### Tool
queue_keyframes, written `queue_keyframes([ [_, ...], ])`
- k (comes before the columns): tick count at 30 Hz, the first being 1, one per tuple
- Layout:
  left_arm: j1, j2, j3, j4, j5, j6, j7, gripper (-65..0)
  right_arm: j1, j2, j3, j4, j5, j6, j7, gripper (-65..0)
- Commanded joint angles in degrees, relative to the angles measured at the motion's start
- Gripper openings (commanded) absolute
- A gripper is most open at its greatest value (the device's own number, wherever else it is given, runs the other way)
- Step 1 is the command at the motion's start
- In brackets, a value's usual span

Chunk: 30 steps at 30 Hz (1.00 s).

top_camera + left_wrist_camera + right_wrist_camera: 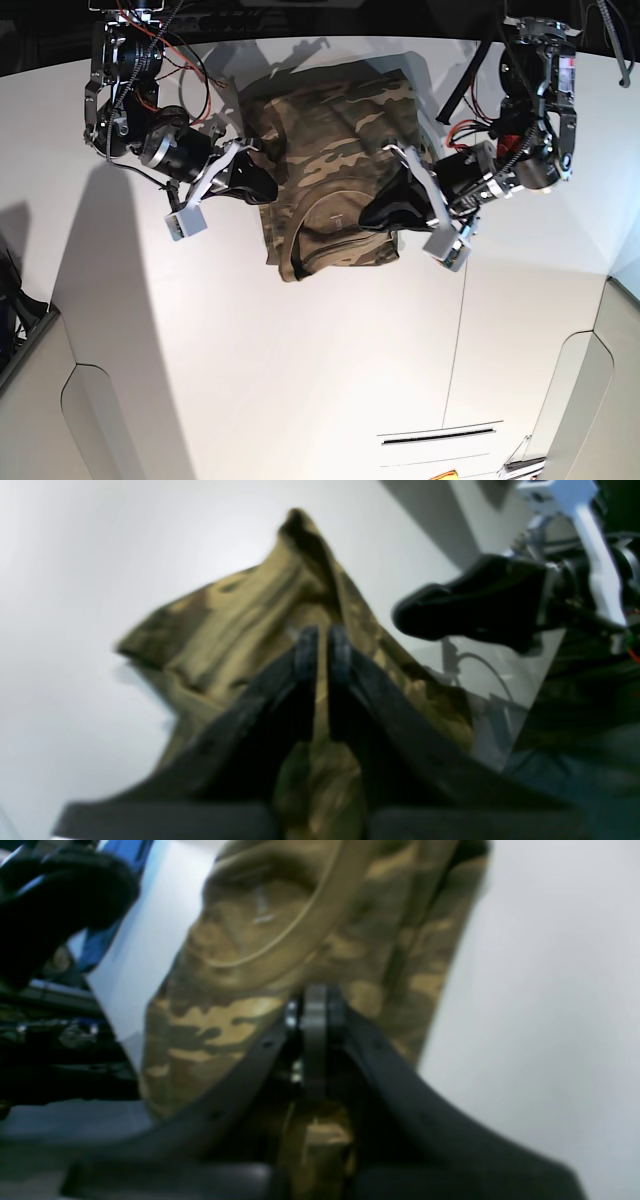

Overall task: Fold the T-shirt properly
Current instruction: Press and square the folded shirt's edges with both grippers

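Observation:
The camouflage T-shirt (335,130) is held up partly folded over the far middle of the white table, its ribbed collar (322,232) towards the near edge. My left gripper (383,215) is shut on the shirt's near right side, and in the left wrist view a strip of cloth (240,615) runs between its nearly closed tips (322,647). On the shirt's left side my right gripper (264,190) is also shut. The right wrist view shows its tips (315,1007) pressed together on the fabric (210,1035), just below the collar (295,935).
The white table (250,360) spreads towards the camera, with a narrow slot (435,437) near its front right. Both arm bases with cables stand at the far corners (125,70) (540,90). The table's right edge (610,275) drops off close to the left arm.

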Motion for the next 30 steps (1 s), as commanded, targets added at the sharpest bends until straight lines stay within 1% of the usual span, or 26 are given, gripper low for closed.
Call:
queue_keyframes([
  [1, -0.76, 0.76, -0.17, -0.07, -0.13, -0.93, -1.16, -60.8, 1.05, 0.13, 0.00, 1.03, 1.11, 0.59, 1.25, -65.0],
  [5, -2.01, 4.74, -0.17, -5.38, 4.50, -0.93, -4.04, -60.7, 1.62, 0.13, 0.00, 1.03, 1.07, 0.57, 1.70, -65.0],
  [8, -5.64, 5.97, -0.20, -11.74, 7.45, -0.93, -6.25, -60.7, 2.19, 0.15, 0.00, 1.03, -0.52, 0.57, 1.66, -65.0],
  [12, -10.60, 6.08, -0.17, -19.78, 8.79, -0.93, -7.39, -60.7, 2.23, 0.15, 0.00, 0.98, -3.02, 0.57, 1.64, -65.0],
  [15, -13.46, 6.08, -0.17, -25.18, 8.92, -0.93, -7.41, -60.7, 2.14, 0.13, 0.00, 0.98, -3.15, 0.57, 1.66, -65.0],
  [21, -16.48, 6.08, -0.17, -32.54, 14.97, -0.93, -11.28, -60.7, 2.14, 0.15, 0.02, 0.98, -2.95, 0.55, 1.97, -65.0],
  [26, -16.96, 6.03, -0.20, -32.83, 14.38, -0.93, -10.78, -60.7, 2.14, 0.15, 0.00, 0.98, -2.93, 0.52, 1.95, -65.0],
  [30, -17.90, 5.70, -0.20, -31.63, 8.26, -0.93, -5.46, -60.7, 1.97, 0.13, 0.00, 0.98, -2.93, 0.52, 1.77, -65.0],
])
